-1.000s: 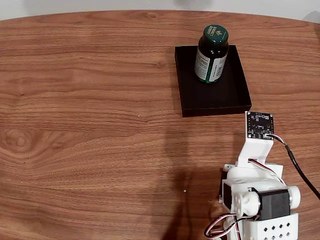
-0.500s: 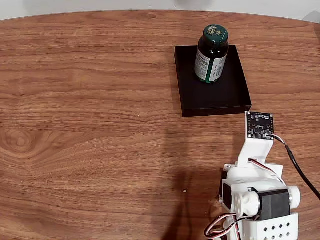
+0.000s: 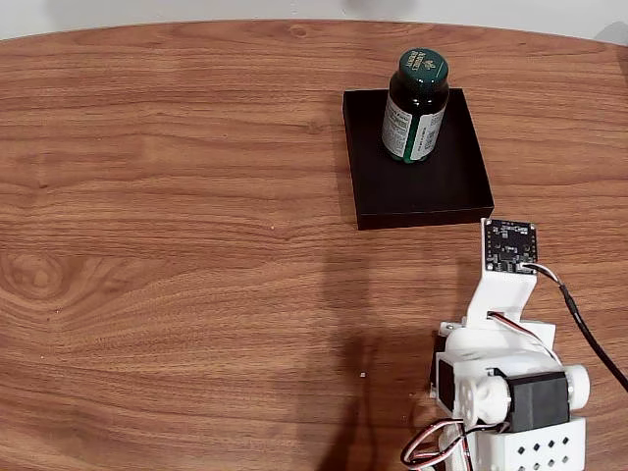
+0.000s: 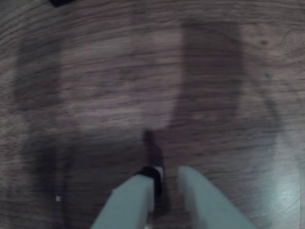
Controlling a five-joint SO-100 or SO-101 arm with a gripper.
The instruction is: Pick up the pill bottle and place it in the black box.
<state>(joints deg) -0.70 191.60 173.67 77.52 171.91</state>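
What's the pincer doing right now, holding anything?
Pincer: nearly closed, empty, over bare table; the pill bottle stands in the black box.

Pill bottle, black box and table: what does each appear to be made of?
The pill bottle looks like dark green glossy plastic or glass, going by the sheen on its side; its label looks like white and green paper. The black box is matte, with no reflections, perhaps card or plastic. The table shows brown wood grain and a knot; solid wood or laminate cannot be told.
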